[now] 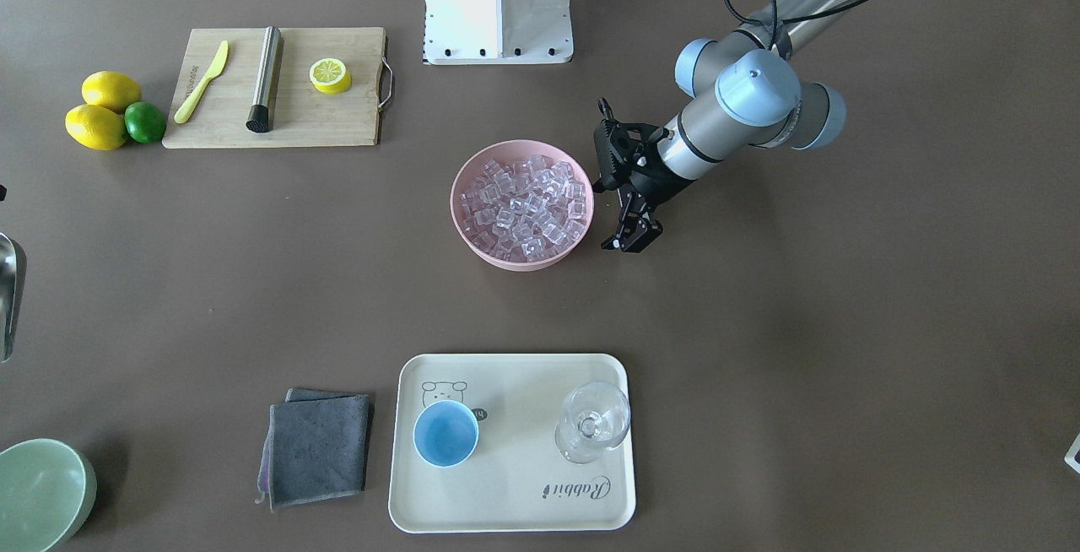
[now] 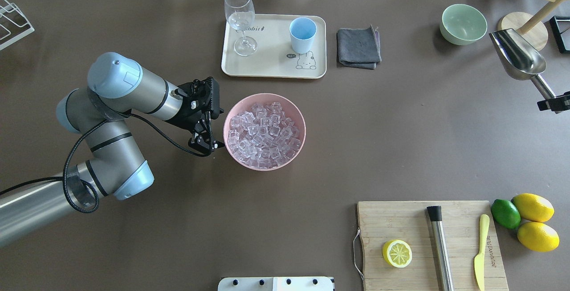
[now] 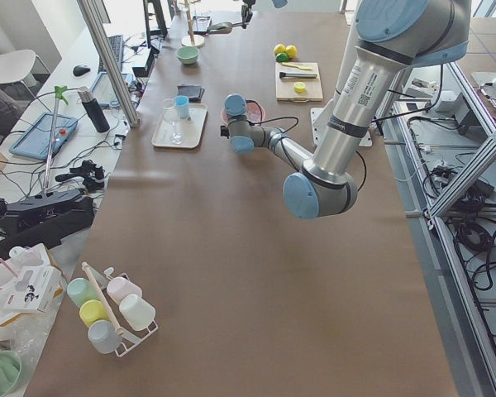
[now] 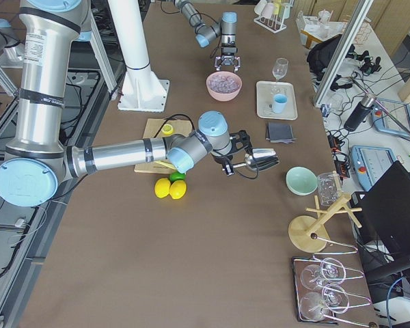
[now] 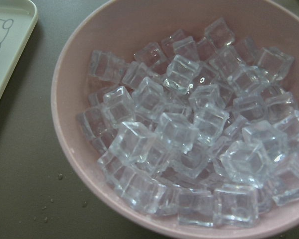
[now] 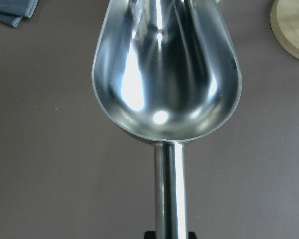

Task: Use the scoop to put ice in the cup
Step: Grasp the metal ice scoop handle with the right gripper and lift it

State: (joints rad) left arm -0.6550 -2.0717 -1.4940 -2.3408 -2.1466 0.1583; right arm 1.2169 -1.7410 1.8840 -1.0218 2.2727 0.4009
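Observation:
The ice (image 2: 262,133) fills a pink bowl (image 2: 267,166) at the table's middle; it also shows in the left wrist view (image 5: 189,134). The light-blue cup (image 2: 303,35) stands upright and empty on a cream tray (image 2: 271,70), beyond the bowl. My left gripper (image 2: 205,142) hangs just beside the bowl's left rim, jaws apart and empty. My right gripper (image 2: 552,103) is shut on the handle of the shiny scoop (image 2: 519,53), held empty above the table's far right, well away from the bowl. The empty trough fills the right wrist view (image 6: 164,74).
A wine glass (image 2: 240,19) stands on the tray next to the cup. A grey cloth (image 2: 357,46), a pale-green bowl (image 2: 463,24) and a wooden stand (image 2: 525,22) lie near the scoop. A cutting board (image 2: 427,242) with lemon half, steel cylinder and knife sits near right.

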